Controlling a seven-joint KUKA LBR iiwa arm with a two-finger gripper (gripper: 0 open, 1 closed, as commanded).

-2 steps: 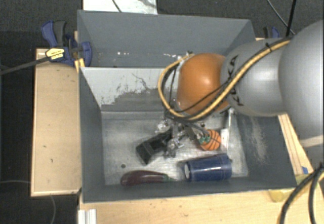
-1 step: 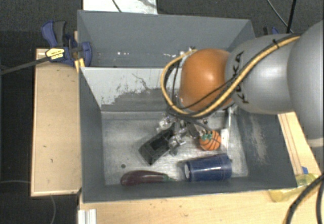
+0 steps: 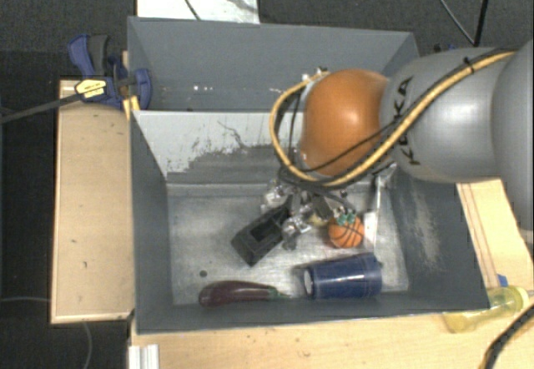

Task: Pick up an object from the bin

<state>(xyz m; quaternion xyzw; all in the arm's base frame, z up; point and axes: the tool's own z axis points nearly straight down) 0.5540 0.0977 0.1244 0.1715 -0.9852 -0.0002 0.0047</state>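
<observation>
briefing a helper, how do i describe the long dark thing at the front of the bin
In the grey metal bin, look along the near wall, left of middle. A long, dark purple, aubergine-shaped thing lies there. It is slim and tapered, unlike the stubby blue cylinder on its right and the boxy black block behind.

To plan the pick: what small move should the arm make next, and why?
Probably lower a little onto the black block. The gripper sits right at its upper right end, near the middle of the bin, while the small orange ball and the dark blue can lie off to its side.
</observation>
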